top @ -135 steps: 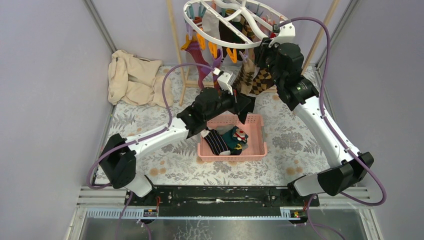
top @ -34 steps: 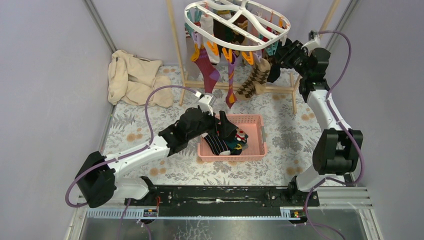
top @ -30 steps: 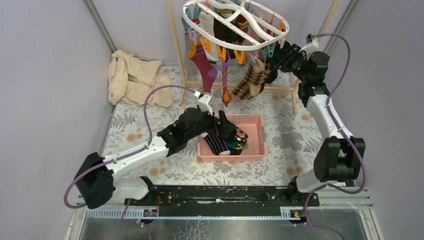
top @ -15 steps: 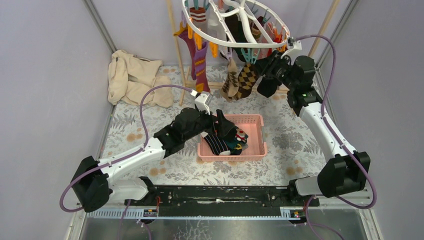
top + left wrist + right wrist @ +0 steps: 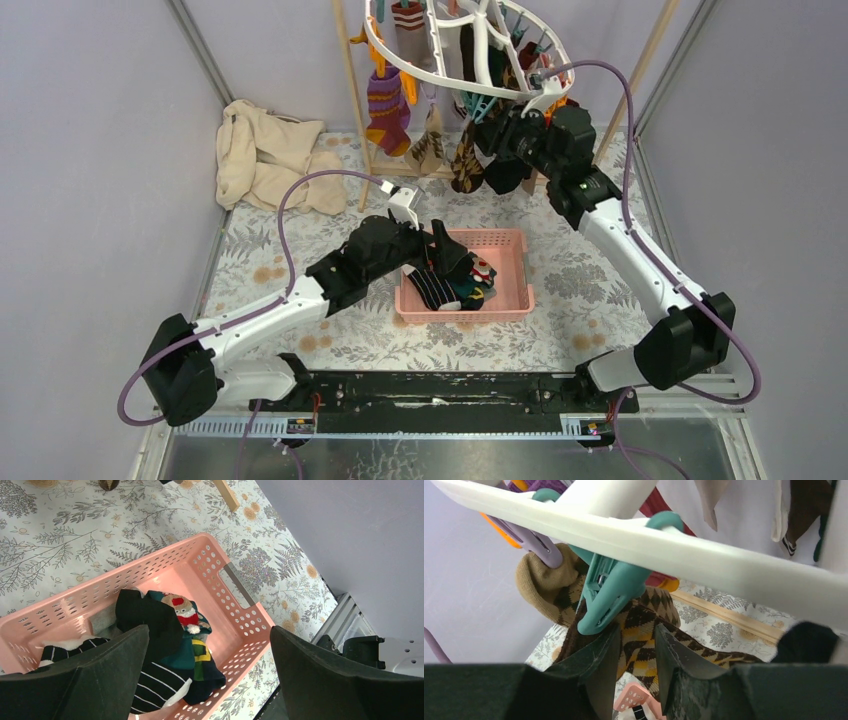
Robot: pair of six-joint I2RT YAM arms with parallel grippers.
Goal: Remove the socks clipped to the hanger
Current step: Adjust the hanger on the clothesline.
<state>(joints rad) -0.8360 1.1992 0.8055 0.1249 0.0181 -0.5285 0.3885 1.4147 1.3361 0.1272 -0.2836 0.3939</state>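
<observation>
The white oval hanger hangs tilted at the top, and its rim crosses the right wrist view. Several socks dangle from its clips, among them a purple striped one. A teal clip holds a brown argyle sock. My right gripper is just under that clip, partly open and not gripping this sock. My left gripper hovers over the pink basket, jaws wide apart and nothing between them.
The pink slotted basket holds a black striped sock and a Santa sock. A beige cloth lies at the back left. Wooden poles carry the hanger. Grey walls close in both sides.
My right gripper has swung left and forward, while the hanger tilts and its socks swing left. The left arm has moved lower and its gripper has opened.
</observation>
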